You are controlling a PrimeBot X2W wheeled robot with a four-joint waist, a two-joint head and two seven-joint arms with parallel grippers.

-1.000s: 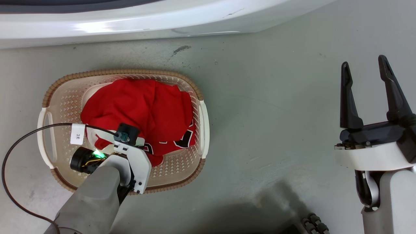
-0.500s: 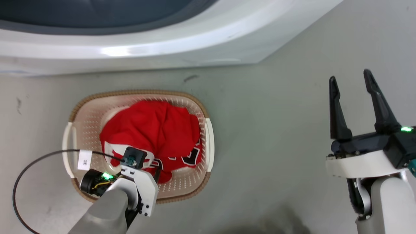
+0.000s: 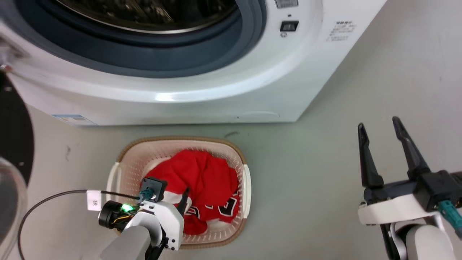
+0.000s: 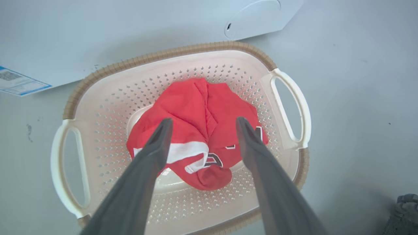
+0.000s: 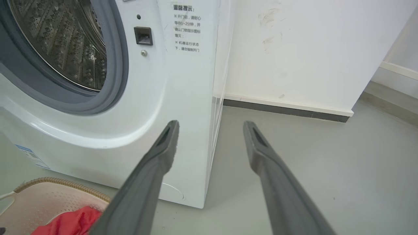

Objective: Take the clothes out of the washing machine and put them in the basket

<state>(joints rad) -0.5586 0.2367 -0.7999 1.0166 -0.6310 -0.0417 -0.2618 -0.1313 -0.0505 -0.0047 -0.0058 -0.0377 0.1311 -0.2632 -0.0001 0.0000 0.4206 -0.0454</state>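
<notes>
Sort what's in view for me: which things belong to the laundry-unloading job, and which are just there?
Belongs to the job: red jerseys, basket, washing machine, left tool open over the jerseys, right tool open.
Just there: black cable, white tag, blue label, skirting board, wall.

Crumpled red jerseys (image 3: 202, 177) heaped in middle of cream brown-rimmed basket (image 3: 134, 161), on floor (image 3: 306, 162) before open white washing machine (image 3: 252, 97).

in the head view's lower left, my own wrist hides most of my left gripper (image 4: 202, 125). the washing machine (image 3: 216, 90) drum runs off the top edge. folds in the clothes (image 3: 202, 177) bury part of the number.
</notes>
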